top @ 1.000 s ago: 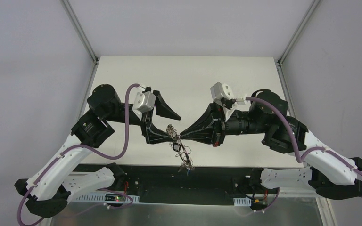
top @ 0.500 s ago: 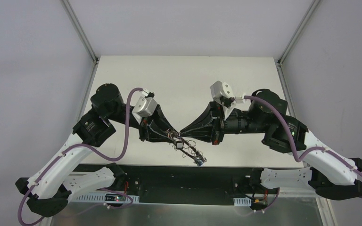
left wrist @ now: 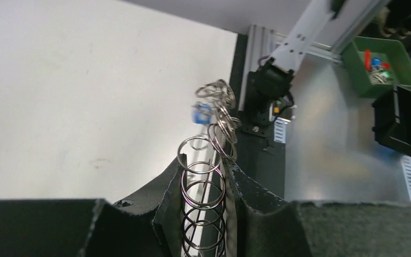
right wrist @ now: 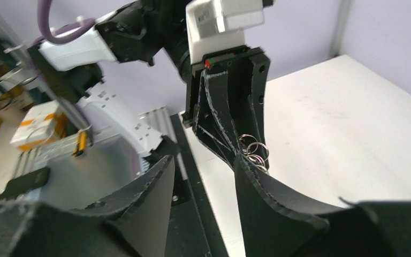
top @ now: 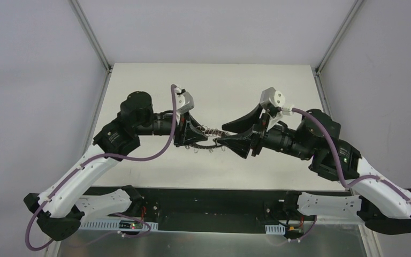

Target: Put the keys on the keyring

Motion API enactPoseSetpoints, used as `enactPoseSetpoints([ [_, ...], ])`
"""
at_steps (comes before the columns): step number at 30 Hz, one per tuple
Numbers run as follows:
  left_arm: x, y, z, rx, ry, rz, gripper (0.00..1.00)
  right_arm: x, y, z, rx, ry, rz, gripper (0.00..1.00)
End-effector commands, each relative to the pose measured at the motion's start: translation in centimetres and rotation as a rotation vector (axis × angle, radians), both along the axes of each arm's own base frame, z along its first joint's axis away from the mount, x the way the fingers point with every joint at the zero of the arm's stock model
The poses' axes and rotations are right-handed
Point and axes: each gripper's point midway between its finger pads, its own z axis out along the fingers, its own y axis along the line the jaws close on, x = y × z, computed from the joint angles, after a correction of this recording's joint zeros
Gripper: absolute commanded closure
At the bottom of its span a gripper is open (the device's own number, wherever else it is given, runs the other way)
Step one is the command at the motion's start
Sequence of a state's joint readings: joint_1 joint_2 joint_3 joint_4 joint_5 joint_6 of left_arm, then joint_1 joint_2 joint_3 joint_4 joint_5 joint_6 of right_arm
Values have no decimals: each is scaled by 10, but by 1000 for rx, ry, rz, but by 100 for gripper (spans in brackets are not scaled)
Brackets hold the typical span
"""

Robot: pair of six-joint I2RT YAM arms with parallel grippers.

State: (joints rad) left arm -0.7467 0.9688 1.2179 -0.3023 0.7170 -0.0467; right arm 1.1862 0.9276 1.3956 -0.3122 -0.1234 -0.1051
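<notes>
My left gripper (top: pixel 199 138) is shut on the keyring (top: pixel 208 134) and holds it above the table, edge-on. In the left wrist view the fingers (left wrist: pixel 168 187) clamp the ring (left wrist: pixel 203 187), whose wire loops stack up between them. A key with a blue tag (left wrist: pixel 200 113) hangs from loops at the far end. My right gripper (top: pixel 222 134) is open, its lower finger tip close to the ring's loops. In the right wrist view it (right wrist: pixel 203 160) faces the left gripper, with the loops (right wrist: pixel 254 151) just beyond its right finger (right wrist: pixel 257 182).
The white table (top: pixel 208 85) lies below both grippers, with a black rail (top: pixel 208 198) along its near edge. Beyond the table's edge are a green bin (left wrist: pixel 377 64) of small parts, a black bin (left wrist: pixel 404 120) and a cardboard box (right wrist: pixel 37 126).
Both arms have moved away from the near edge toward the table's middle. My right gripper has opened and let go of the ring. My left gripper has turned, so the ring no longer dangles down.
</notes>
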Motion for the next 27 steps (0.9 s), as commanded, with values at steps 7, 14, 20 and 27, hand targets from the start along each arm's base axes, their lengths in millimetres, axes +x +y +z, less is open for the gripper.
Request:
enactPoseSetpoints([
  [7, 66, -5, -27, 95, 96, 288, 100, 53, -43, -13, 32, 21, -365, 48],
  [14, 115, -12, -81, 219, 229, 436, 100, 65, -47, -41, -17, 60, -444, 48],
  [20, 144, -29, -121, 290, 310, 471, 100, 79, -51, -77, -69, 111, -534, 48],
  [27, 179, -38, -174, 363, 424, 557, 100, 91, -59, -102, -83, 167, -618, 47],
])
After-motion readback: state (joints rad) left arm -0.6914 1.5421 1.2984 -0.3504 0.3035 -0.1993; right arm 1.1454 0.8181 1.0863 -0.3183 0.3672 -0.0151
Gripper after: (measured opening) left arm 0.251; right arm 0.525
